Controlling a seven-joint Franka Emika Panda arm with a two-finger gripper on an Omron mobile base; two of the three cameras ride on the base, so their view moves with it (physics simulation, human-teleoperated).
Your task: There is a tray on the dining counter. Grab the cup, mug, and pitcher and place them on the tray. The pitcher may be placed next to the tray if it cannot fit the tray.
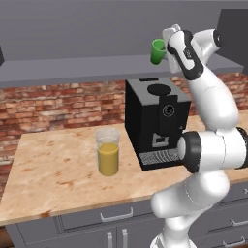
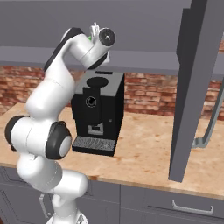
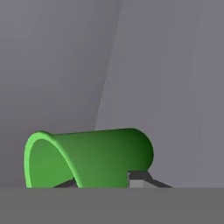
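Note:
High above the counter, my gripper (image 1: 163, 48) is shut on the cup (image 1: 157, 51), a small bright green tumbler held nearly upright next to the grey shelf. In the hand view the cup (image 3: 96, 157) lies across the bottom, its open rim to the left, with one dark fingertip (image 3: 139, 178) against its outer wall and the other inside the rim. From the right base view a sliver of the green cup (image 2: 91, 38) peeks out behind the hand. The pitcher (image 1: 107, 152), clear glass half full of orange-yellow liquid, stands upright on the wood-topped counter below. The mug, tray and dining counter are out of view.
A black coffee machine (image 1: 155, 121) stands on the counter just right of the pitcher, under my raised arm. A grey shelf (image 1: 72, 68) runs along the brick wall. A tall grey panel (image 2: 192, 87) hangs at the right, with a curved grey handle (image 2: 211, 124) beyond.

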